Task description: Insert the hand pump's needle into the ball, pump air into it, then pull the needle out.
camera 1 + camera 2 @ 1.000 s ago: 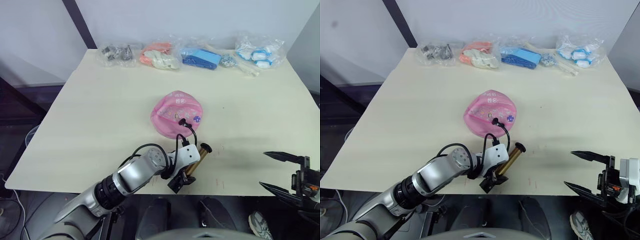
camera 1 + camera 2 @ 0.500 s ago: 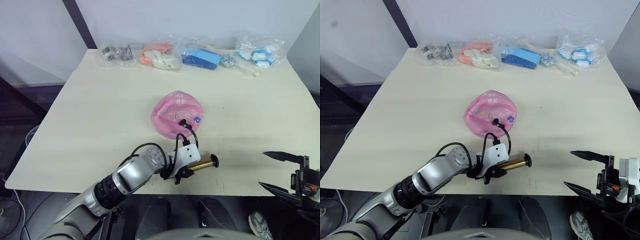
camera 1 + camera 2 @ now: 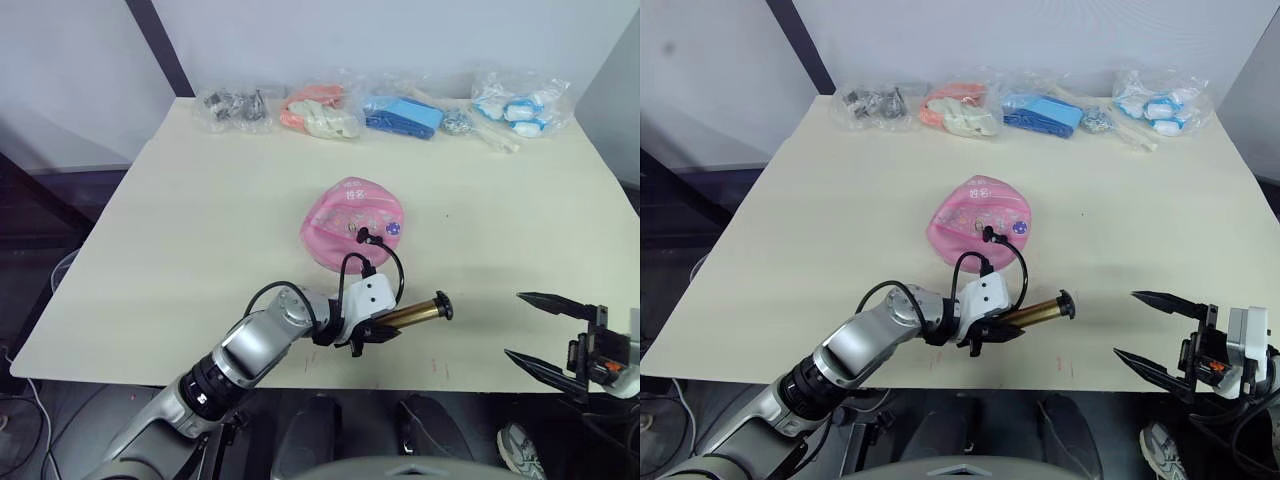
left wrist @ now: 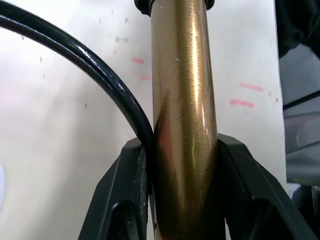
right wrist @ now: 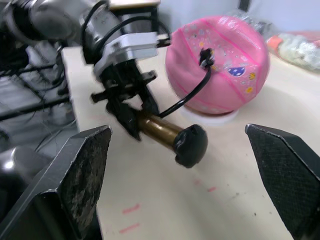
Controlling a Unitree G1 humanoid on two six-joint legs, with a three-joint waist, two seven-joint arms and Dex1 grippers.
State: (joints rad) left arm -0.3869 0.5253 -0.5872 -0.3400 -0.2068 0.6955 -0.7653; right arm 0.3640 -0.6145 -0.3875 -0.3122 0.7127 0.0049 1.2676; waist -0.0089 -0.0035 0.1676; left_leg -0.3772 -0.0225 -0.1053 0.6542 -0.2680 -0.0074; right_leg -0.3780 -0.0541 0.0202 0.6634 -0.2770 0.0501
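The pink ball (image 3: 350, 222) sits mid-table on a small white ring (image 5: 210, 116). The pump's black hose (image 3: 390, 262) arcs from its valve down to the bronze-gold hand pump (image 3: 412, 314). That pump lies level just above the table's front edge, its black handle (image 3: 443, 305) pointing right. The needle's black fitting (image 3: 364, 236) stands at the valve, and its pin is hidden in the ball. My left gripper (image 3: 372, 334) is shut on the pump tube (image 4: 182, 100). My right gripper (image 3: 535, 330) hangs open over the table's front right part, right of the handle and apart from it.
Several clear plastic bags (image 3: 400, 110) of small items line the table's far edge. Bare tabletop (image 3: 520, 220) lies around the ball on both sides. The front edge (image 3: 450, 385) runs just below the pump.
My left gripper has swung the pump from a steep tilt to lying level with its handle pointing right, and carried it a little rightward. My right gripper has edged left.
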